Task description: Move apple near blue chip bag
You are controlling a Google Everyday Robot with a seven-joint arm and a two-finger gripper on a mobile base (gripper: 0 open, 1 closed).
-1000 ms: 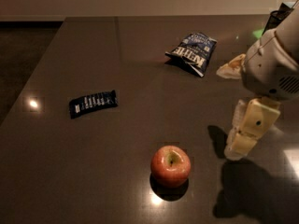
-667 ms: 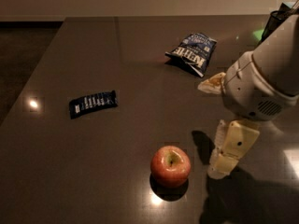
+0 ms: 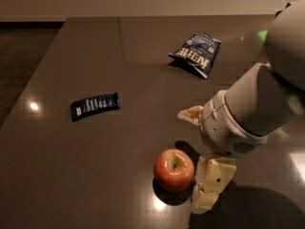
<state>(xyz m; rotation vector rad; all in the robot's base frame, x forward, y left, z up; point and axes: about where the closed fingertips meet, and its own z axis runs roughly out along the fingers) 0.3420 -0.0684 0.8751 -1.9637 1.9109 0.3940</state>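
Your gripper (image 3: 198,159) is low over the near right of the table (image 3: 95,175), released, its two tips spread apart and holding nothing. One finger (image 3: 212,181) stands just right of the apple (image 3: 174,170); you cannot tell whether they touch. The apple sits stem dimple up at the near side. A small dark wrapper (image 3: 94,105) lies to its far left. The blue chip bag (image 3: 195,55) lies at the far side, well apart from the apple.

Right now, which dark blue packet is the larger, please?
The blue chip bag at the back, with big white lettering; the bar wrapper is smaller, flatter. The gripper sits beside the apple.
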